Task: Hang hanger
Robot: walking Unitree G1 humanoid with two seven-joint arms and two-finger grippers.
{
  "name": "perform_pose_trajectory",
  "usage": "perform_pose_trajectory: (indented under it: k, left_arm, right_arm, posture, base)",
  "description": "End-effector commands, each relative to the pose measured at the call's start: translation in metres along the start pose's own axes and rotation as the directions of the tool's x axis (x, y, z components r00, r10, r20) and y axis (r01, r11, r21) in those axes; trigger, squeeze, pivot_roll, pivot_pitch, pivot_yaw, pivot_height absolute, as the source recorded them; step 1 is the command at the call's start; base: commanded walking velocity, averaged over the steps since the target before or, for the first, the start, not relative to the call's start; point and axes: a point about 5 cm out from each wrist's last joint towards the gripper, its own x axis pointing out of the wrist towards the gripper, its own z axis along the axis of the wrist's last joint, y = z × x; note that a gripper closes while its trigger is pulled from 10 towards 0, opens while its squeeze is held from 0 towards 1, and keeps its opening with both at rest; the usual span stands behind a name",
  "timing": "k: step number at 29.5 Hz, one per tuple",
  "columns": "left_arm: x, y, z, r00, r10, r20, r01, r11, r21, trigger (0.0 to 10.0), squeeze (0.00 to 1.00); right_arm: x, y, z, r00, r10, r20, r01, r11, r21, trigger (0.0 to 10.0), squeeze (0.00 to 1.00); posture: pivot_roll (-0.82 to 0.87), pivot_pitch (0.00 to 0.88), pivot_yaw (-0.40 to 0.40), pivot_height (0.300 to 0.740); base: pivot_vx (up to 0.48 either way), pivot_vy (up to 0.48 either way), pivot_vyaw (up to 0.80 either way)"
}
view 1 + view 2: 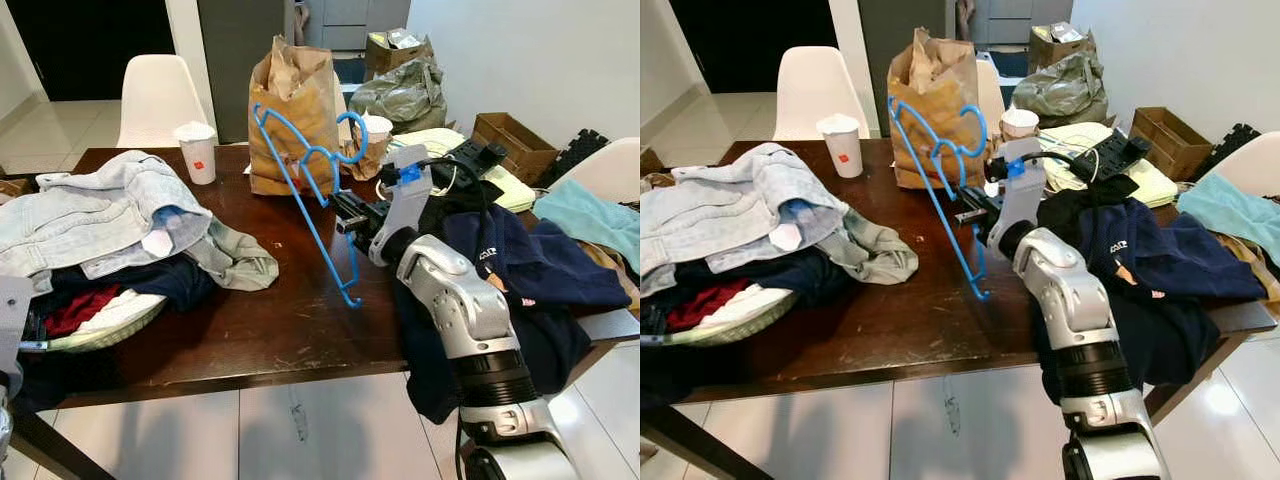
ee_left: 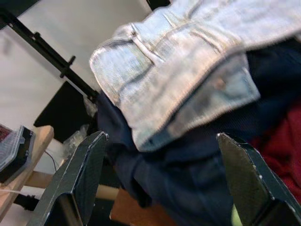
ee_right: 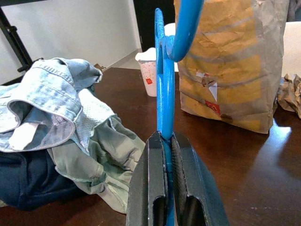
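One blue hanger (image 1: 305,190) clamped edge-on between right gripper (image 3: 168,155) fingers above table (image 1: 270,330), beside paper bag (image 1: 295,115); left gripper (image 2: 160,183) spread wide over denim (image 2: 188,84); thin-edge hold, likely to twist or snag.

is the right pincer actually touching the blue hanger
Touching. The right wrist view shows the right pincer shut on the blue hanger, its bar squeezed between the two black fingers with no gap.

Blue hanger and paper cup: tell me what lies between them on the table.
Only bare dark tabletop in the left eye view. The right gripper, jaws shut, holds the blue hanger; the paper cup stands apart.
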Motion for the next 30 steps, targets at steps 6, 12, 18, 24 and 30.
perform_pose_trajectory:
  k: [6, 12, 18, 24, 30]
  left_arm:
    - [0.01, 0.008, 0.018, 0.992, 0.054, 0.118, -0.053, 0.999, -0.012, 10.0, 0.0]
    - [0.01, 0.006, 0.013, 0.993, 0.067, 0.095, -0.061, 0.996, -0.066, 10.0, 0.0]
    - [0.009, -0.001, 0.006, 0.997, 0.043, 0.062, -0.038, 0.995, -0.087, 10.0, 0.0]
    - [0.009, -0.016, -0.003, 0.999, -0.021, 0.033, 0.024, 0.993, -0.115, 10.0, 0.0]
    - [0.006, -0.001, -0.005, 0.999, 0.032, 0.04, -0.029, 0.997, -0.073, 10.0, 0.0]
  right_arm:
    - [-0.005, -0.004, 0.002, 1.0, -0.016, -0.001, 0.016, 1.0, -0.021, 10.0, 0.0]
    - [-0.006, -0.006, 0.004, 1.0, -0.015, -0.005, 0.015, 0.999, -0.034, 10.0, 0.0]
    - [-0.006, -0.006, 0.006, 1.0, -0.01, -0.008, 0.01, 0.999, -0.043, 10.0, 0.0]
    - [-0.006, -0.006, 0.009, 1.0, -0.003, -0.012, 0.002, 0.999, -0.052, 10.0, 0.0]
    - [-0.008, -0.005, 0.007, 1.0, -0.002, -0.021, 0.001, 0.999, -0.051, 10.0, 0.0]
  posture:
    - [-0.02, 0.078, -0.029, 0.74]
    - [-0.04, 0.08, -0.045, 0.74]
    - [-0.04, 0.083, -0.055, 0.74]
    - [-0.05, 0.094, -0.058, 0.74]
    - [-0.05, 0.102, -0.06, 0.74]
  base:
    - [0.0, 0.0, 0.0]
    - [0.0, 0.0, 0.0]
    - [0.0, 0.0, 0.0]
    - [0.0, 0.0, 0.0]
    - [0.0, 0.0, 0.0]
